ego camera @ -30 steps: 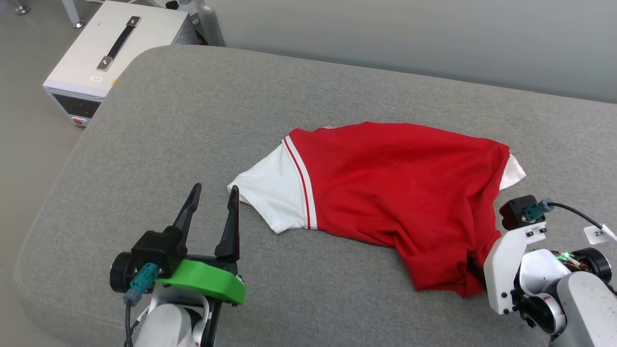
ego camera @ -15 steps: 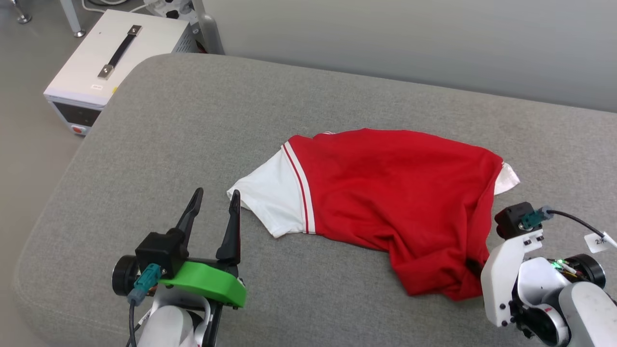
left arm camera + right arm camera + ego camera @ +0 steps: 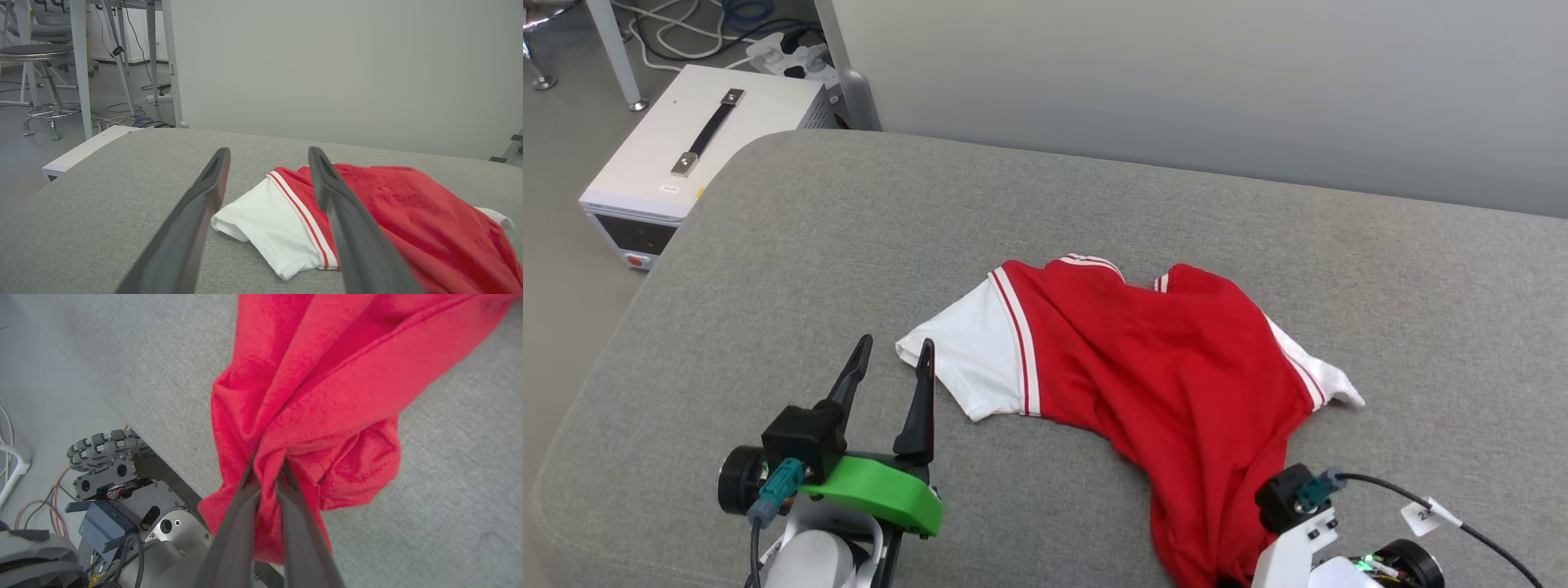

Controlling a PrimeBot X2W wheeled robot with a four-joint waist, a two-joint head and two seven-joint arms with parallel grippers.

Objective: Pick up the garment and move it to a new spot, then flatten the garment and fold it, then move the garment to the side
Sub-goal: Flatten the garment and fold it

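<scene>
Right wrist view: R gripper (image 3: 267, 463) clamped on bunched edge of shirt (image 3: 327, 375), prob. to drag it elsewhere; L gripper (image 3: 894, 347) fingers apart, waiting beside it.

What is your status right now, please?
Right gripper jaws shut on the garment, red fabric bunched. Left gripper open, beside the white sleeve. Nothing in the way.

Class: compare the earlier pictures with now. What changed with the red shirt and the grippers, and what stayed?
The right gripper, shut on a bunched end of the garment, pulled it toward the robot and to its left, swinging the red body round; the neckline now shows clearly. The head camera also shifted. The left gripper stays open beside the white sleeve.
</scene>
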